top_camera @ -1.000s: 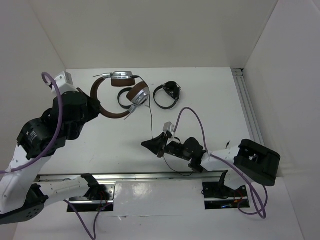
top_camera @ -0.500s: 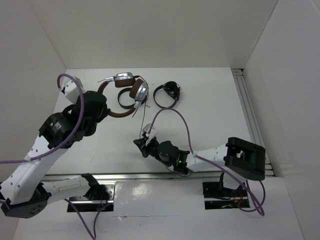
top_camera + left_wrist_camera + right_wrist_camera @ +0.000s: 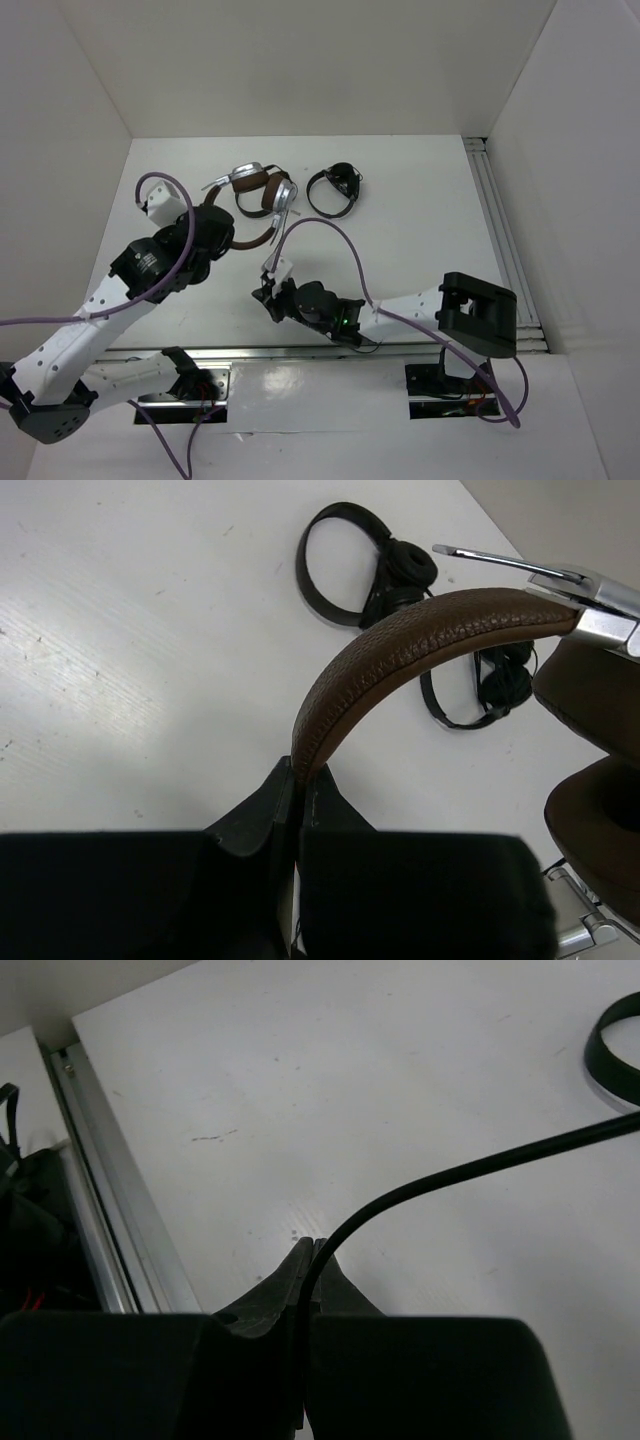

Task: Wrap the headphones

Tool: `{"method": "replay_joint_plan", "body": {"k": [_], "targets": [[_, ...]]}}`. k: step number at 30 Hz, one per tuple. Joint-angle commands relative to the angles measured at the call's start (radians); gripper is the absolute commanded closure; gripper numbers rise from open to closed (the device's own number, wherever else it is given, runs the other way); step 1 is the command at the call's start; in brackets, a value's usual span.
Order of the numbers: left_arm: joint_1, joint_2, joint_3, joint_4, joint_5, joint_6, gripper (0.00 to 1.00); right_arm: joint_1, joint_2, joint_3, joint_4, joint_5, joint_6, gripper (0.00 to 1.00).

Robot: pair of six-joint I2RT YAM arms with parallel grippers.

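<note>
Winding looks like the step in hand. From above, the headphones (image 3: 262, 190) hang off the left pincer's (image 3: 228, 240) tips. At the left wrist, it is clenched on the brown headband (image 3: 420, 640). At the right wrist, the right pincer (image 3: 308, 1252) is clamped on the black cable (image 3: 470, 1168), which next needs looping round the headband.

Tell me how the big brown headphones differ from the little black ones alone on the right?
The brown headphones have a brown band and shiny silver cups; the black headphones are black all over. The brown headphones are bigger than the black headphones. The left fingers pinch the brown headphones' band; the black headphones lie untouched on the table. Both have a curved band and ear cups.
</note>
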Motion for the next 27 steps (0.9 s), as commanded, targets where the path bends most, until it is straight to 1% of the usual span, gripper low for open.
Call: {"method": "replay_joint_plan", "body": {"k": [1, 6, 9, 10, 12, 14, 17, 18, 20, 23, 25, 27], "targets": [[0.004, -0.064, -0.056, 0.081, -0.1, -0.134, 1.0, 0.021, -0.058, 0.03, 0.005, -0.092, -0.01, 0.99], [0.004, -0.075, -0.104, 0.047, -0.124, -0.19, 1.0, 0.022, -0.078, 0.03, -0.015, -0.139, -0.01, 0.99], [0.004, -0.043, -0.095, -0.039, -0.166, -0.265, 1.0, 0.022, -0.1, 0.039, -0.024, -0.202, -0.02, 0.97], [0.004, -0.033, -0.095, -0.065, -0.166, -0.286, 1.0, 0.022, -0.1, 0.039, -0.033, -0.255, -0.02, 0.97], [0.004, -0.009, -0.095, -0.109, -0.177, -0.32, 1.0, 0.022, -0.109, 0.05, -0.033, -0.311, -0.053, 0.97], [0.004, 0.002, -0.095, -0.12, -0.177, -0.331, 1.0, 0.022, -0.109, 0.059, -0.042, -0.372, -0.079, 0.97], [0.004, 0.002, -0.095, -0.129, -0.166, -0.34, 1.0, 0.022, -0.109, 0.096, -0.091, -0.4, -0.101, 0.98], [0.004, 0.002, -0.107, -0.129, -0.157, -0.34, 1.0, 0.022, -0.109, 0.096, -0.102, -0.4, -0.101, 1.0], [0.004, -0.021, -0.107, -0.129, -0.148, -0.34, 1.0, 0.022, -0.1, 0.105, -0.102, -0.409, -0.119, 1.0], [-0.005, -0.077, -0.116, -0.06, -0.128, -0.272, 1.0, 0.022, -0.1, 0.096, -0.102, -0.354, -0.157, 1.0], [-0.005, -0.102, -0.095, -0.033, -0.128, -0.193, 1.0, 0.022, -0.11, 0.055, -0.102, -0.319, -0.179, 1.0], [0.005, -0.111, -0.047, -0.013, -0.128, -0.105, 1.0, 0.022, -0.144, 0.017, -0.137, -0.275, -0.208, 1.0]]}}
